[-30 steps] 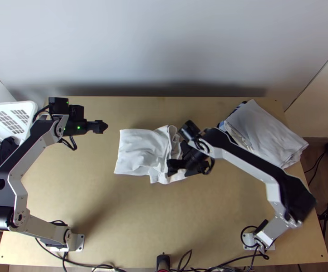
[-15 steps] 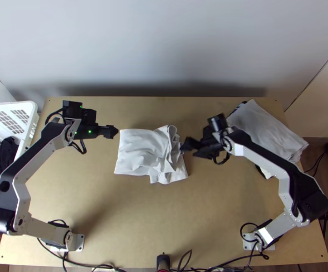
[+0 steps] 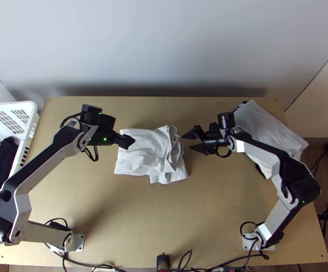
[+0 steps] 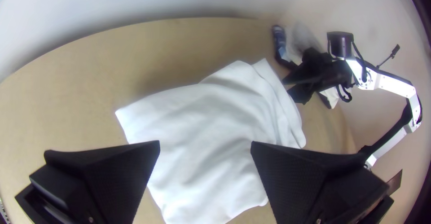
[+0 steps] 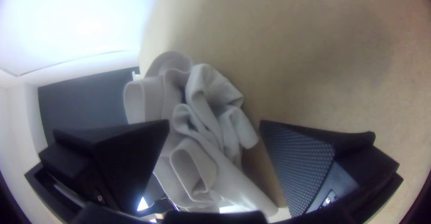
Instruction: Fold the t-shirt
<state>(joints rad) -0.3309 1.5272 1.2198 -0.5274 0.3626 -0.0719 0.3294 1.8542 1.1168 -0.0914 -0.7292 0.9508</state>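
While the light wooden table takes up most of my top view, my left arm and right arm bend in over it from either side. White plastic laundry basket by the table's left edge, slotted walls. Pile of folded cloths, white on top, sits at the far right corner; part of my right arm crosses over it.

White t-shirt: middle of the table, between my claws. Folded down to a rough block, wrinkled, its left part flatter, its right end bunched into loose rolled layers, one corner poking out toward the near side. Black cloth lies in the basket.

Left claw: wide, holding nothing, above the shirt's left part; can't tell if it touches. Right claw: wide too, nothing in it, just beside the bunched end, fingers pointing at it.
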